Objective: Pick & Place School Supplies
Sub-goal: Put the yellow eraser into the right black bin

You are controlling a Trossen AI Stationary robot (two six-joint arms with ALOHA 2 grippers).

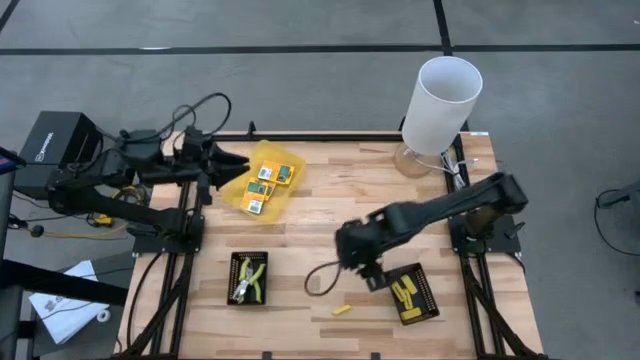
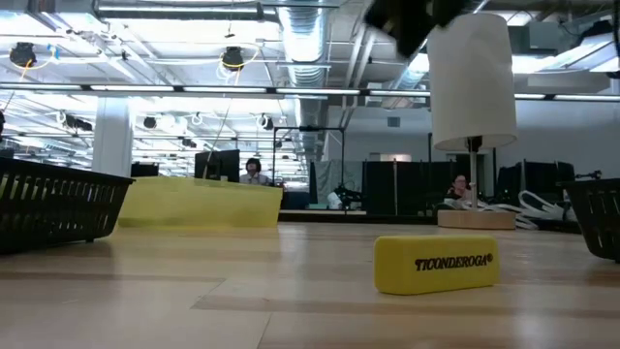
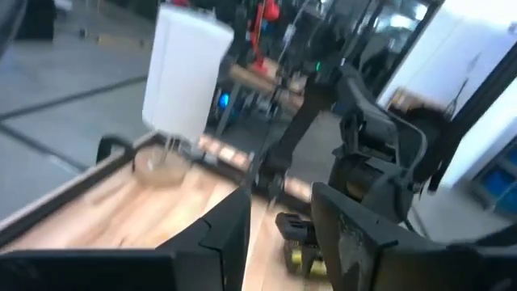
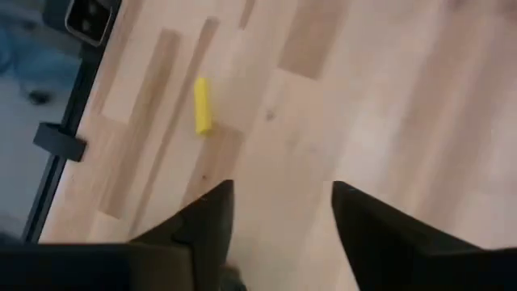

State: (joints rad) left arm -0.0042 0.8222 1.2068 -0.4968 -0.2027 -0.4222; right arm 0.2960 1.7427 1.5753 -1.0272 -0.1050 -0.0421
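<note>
Yellow and stubby, a lone eraser piece lies loose on the bare wood of the worktop, in the lower middle of the high frame, just left of the black tray that already holds other yellow pieces. Its long axis runs roughly left to right in that frame, tilted slightly up toward the right; both ends look alike, so it has no pointing direction I can tell. The low view shows it side-on as a yellow block printed TICONDEROGA, flat on the wood and touching nothing.

Just above it and slightly to the right in the high frame hangs the right hand, fingers spread and empty; its wrist view shows the piece ahead of the two dark fingertips and off to one side, not between them. This arm is clearly the nearer, so I judge the piece is its next pick, needing a short shift toward the lower left of the high frame and jaws set across the short width.

Well apart, the left hand waits at the upper left beside the translucent yellow container holding the flat packets; its fingers look parted and empty.
</note>
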